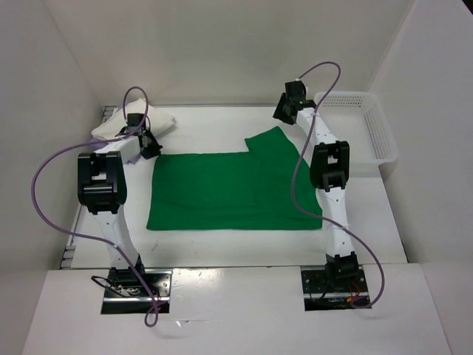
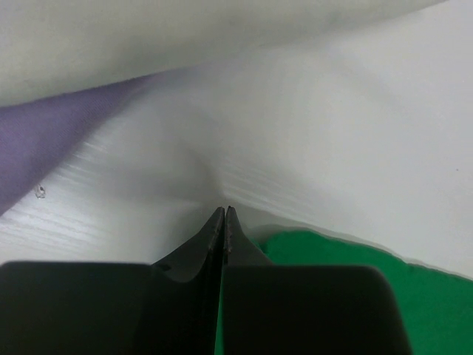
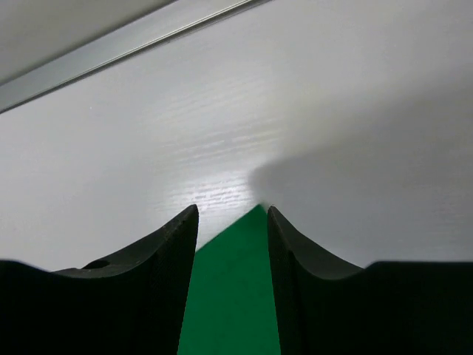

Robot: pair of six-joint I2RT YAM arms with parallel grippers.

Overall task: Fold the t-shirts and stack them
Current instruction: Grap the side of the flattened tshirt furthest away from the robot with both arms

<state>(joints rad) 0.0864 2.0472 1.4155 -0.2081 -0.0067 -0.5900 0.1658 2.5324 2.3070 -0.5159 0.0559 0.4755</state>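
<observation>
The bright green t-shirt [image 1: 222,192] lies spread flat in the middle of the table, one sleeve pointing to the back right. My left gripper [image 1: 151,146] pinches the shirt's back-left corner. In the left wrist view its fingers [image 2: 224,213] are closed tip to tip, with the green cloth [image 2: 355,274] just right of them. My right gripper [image 1: 284,112] is open at the sleeve tip, and the green point [image 3: 229,296] lies between its fingers [image 3: 231,211]. The white t-shirt [image 1: 164,120] lies bundled at the back left. The lavender t-shirt [image 2: 44,140] shows under it.
A white plastic mesh basket [image 1: 369,126] stands at the back right, just right of the right arm. White walls close in the table at the back and both sides. A metal rail [image 3: 126,48] runs along the table's far edge.
</observation>
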